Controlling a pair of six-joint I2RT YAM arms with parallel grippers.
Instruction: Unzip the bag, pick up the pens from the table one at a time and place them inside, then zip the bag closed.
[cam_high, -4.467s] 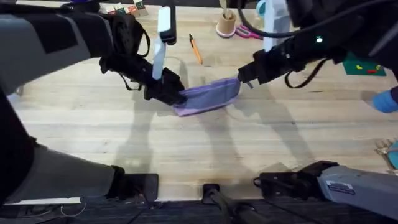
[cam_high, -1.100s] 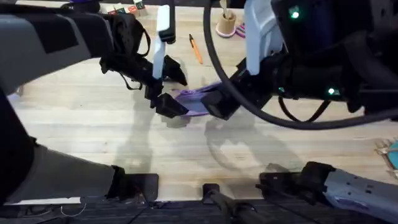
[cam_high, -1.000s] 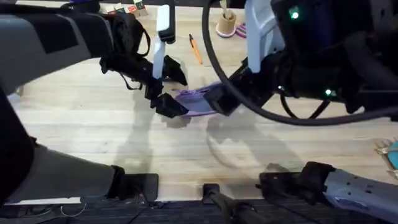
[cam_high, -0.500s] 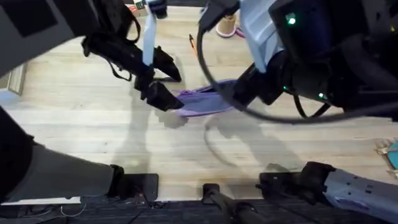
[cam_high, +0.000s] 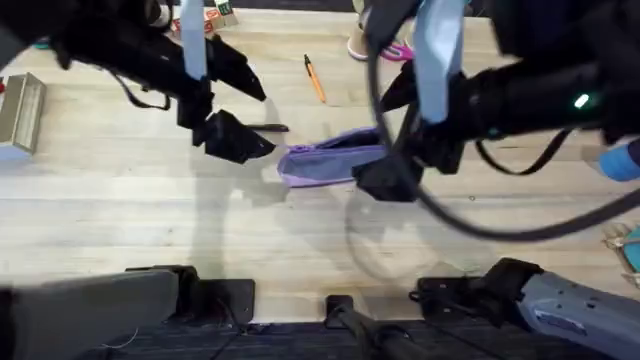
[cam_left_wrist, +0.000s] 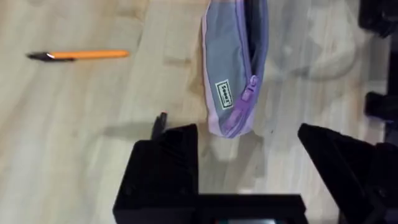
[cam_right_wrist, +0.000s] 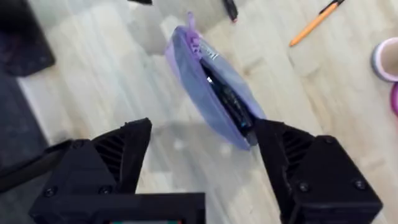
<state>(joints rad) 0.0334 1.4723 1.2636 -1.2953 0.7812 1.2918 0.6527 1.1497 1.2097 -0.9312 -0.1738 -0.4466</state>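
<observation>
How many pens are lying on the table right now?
2: an orange pen beyond the open pouch, and a black pen, partly hidden by the left gripper. The pouch may hide more.

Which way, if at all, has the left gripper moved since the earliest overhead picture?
Yes. The left gripper has moved up and leftward off the bag; the orange pen lies where it did.

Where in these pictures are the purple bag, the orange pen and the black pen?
purple bag (cam_left_wrist: 227, 74): left wrist view, on its greyish side panel.
orange pen (cam_left_wrist: 90, 55): left wrist view, on the middle of its barrel.
black pen (cam_high: 268, 128): overhead view, on the short visible stretch beside the left arm.
</observation>
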